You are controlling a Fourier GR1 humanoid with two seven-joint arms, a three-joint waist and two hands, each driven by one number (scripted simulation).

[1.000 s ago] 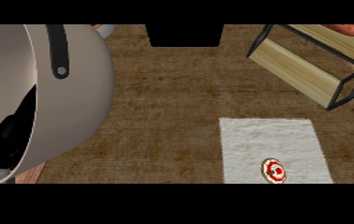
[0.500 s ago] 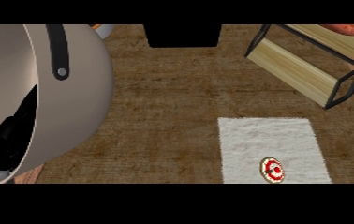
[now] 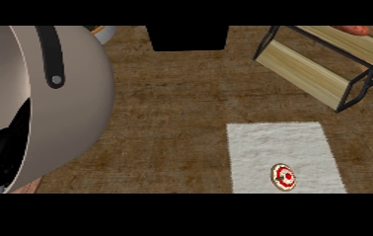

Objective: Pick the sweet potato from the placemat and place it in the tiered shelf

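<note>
1. Little has moved in the last second. The wooden tiered shelf with a black wire frame (image 3: 302, 72) has drifted a touch toward the view's left, and the placemat, disc and black block have drifted with it.
2. The white rectangular fabric placemat (image 3: 277, 141) lies on the brown counter (image 3: 175, 111) at lower right. It carries only a small round red-and-white disc (image 3: 284, 177) near its lower edge, and no sweet potato.
3. An orange-red sliver at the top right edge, over the shelf's upper tier, is most likely the sweet potato (image 3: 353, 30). Too little shows to say how it rests.
4. By that reading the placing looks about done. What remains is to withdraw without nudging the shelf frame, then check that the sweet potato sits steady on its tier.
5. A large grey rounded forearm (image 3: 73, 106) fills the view's left side, very close to the head, with a black strap (image 3: 51, 57) running down it.
6. A black shape at the far left edge may be the left hand (image 3: 10, 148). I cannot tell how its fingers stand.
7. The right hand shows nowhere, so nothing can be said of its fingers.
8. A flat black block (image 3: 187, 37) sits at top centre, well apart from the placemat.
</note>
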